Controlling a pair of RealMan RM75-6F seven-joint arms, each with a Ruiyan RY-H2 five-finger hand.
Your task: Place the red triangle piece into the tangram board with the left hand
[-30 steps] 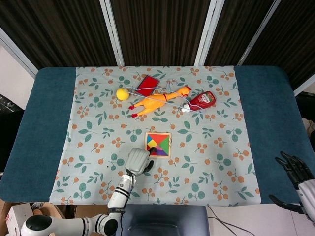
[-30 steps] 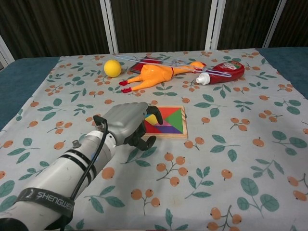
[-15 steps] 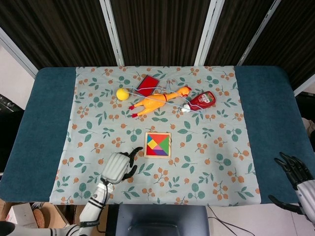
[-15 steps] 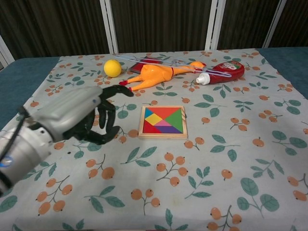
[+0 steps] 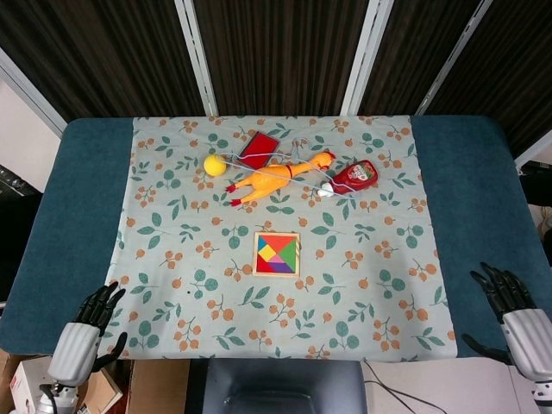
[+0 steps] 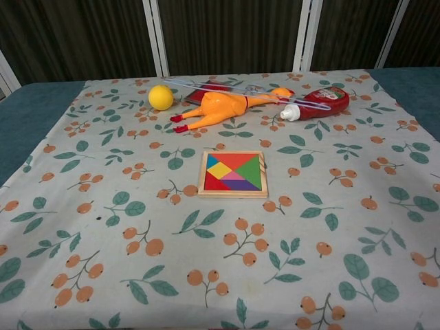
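The wooden tangram board lies in the middle of the floral cloth, filled with coloured pieces. A red triangle piece sits in its upper part, and a smaller red one fills the lower left corner. My left hand hangs off the table's near left corner, fingers spread, holding nothing. My right hand is off the near right corner, fingers apart and empty. Neither hand appears in the chest view.
At the back of the cloth lie a yellow ball, an orange rubber chicken, a red ketchup bottle, a red card and thin clear rods. Bare blue table flanks the cloth.
My left hand has pulled back from beside the board's near left corner, down and left, to beyond the table's front left corner, and left the chest view. The board stays filled.
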